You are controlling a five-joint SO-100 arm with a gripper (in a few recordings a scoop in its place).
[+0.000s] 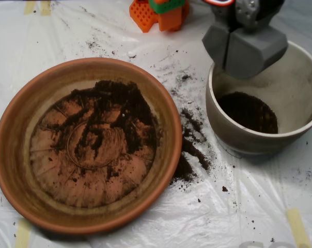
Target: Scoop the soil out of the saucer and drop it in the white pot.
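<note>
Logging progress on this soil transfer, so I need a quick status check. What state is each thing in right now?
saucer: upright, mostly emptied, a thin patchy layer left.
soil: smeared in the saucer, some in the pot, some spilled on the sheet between them.
white pot: upright, soil covering its bottom.
hand: over the pot's rim.
plastic sheet: dirty with crumbs.

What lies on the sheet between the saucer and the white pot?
In the overhead view, spilled soil lies in dark streaks and crumbs on the white sheet between the saucer and the white pot.
</note>
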